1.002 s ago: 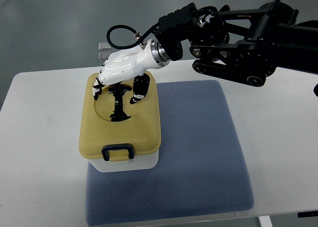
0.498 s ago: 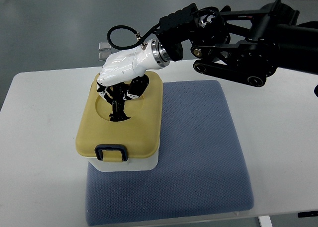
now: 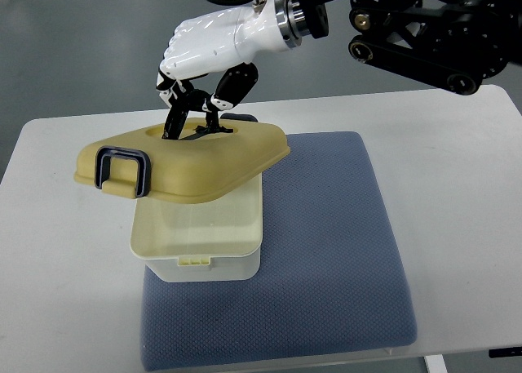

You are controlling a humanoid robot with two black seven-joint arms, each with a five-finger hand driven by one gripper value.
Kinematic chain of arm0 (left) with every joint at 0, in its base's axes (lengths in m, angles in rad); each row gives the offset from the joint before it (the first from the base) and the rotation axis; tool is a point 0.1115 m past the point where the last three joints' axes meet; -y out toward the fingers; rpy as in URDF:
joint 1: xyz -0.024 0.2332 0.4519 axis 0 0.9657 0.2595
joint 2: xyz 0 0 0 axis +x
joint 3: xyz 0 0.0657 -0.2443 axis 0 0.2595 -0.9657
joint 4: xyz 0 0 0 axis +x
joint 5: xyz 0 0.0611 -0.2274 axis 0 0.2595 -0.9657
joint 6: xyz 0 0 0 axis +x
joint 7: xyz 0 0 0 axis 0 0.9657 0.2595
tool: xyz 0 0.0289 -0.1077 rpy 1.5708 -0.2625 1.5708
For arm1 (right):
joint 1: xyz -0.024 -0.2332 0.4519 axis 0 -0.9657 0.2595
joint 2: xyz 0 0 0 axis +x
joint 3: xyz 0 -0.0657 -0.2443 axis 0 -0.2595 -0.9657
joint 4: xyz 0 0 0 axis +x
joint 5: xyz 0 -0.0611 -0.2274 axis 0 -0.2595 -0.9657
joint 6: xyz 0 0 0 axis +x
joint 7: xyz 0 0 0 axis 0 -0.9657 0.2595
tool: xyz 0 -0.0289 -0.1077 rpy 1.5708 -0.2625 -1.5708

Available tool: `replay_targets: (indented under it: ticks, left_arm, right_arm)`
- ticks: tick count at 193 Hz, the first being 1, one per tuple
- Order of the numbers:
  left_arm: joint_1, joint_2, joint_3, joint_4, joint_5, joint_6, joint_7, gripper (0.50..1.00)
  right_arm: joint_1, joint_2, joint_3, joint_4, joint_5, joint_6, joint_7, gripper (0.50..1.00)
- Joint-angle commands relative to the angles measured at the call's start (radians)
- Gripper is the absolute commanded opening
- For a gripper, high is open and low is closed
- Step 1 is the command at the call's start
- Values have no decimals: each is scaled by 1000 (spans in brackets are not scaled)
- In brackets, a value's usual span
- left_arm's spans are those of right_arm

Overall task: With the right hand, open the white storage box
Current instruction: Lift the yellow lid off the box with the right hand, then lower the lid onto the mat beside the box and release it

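The white storage box (image 3: 200, 255) stands on the left part of a blue-grey mat (image 3: 326, 250), and its inside shows. Its yellow lid (image 3: 183, 162) with a black front clasp (image 3: 122, 170) hangs tilted above the box, lifted clear of it. My right hand (image 3: 196, 95), white with black fingertips, comes in from the upper right. Its fingers are curled around the black handle (image 3: 192, 124) in the lid's recessed top, and the lid hangs from that grip.
A white table (image 3: 457, 226) carries the mat. The black right arm (image 3: 424, 30) crosses the upper right of the picture. Grey floor lies beyond the table's far edge.
The right hand closed on the lid's handle and rose up and back, lifting the yellow lid off the box. The box now stands uncovered.
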Motion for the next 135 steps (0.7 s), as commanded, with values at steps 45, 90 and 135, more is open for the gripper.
replay_targets:
  ticks: [45, 90, 135]
  left_arm:
    - [0, 0, 0, 0, 0, 0, 0, 1000]
    - [-2, 0, 0, 0, 0, 0, 0, 1000]
    - [0, 0, 0, 0, -1, 0, 0, 1000]
  right_arm:
    - [-16, -255, -10, 2, 5, -2, 21, 500]
    - [-163, -375, -19, 2, -9, -59, 21, 500]
    - [-266, -422, -137, 0, -13, -220, 21, 500]
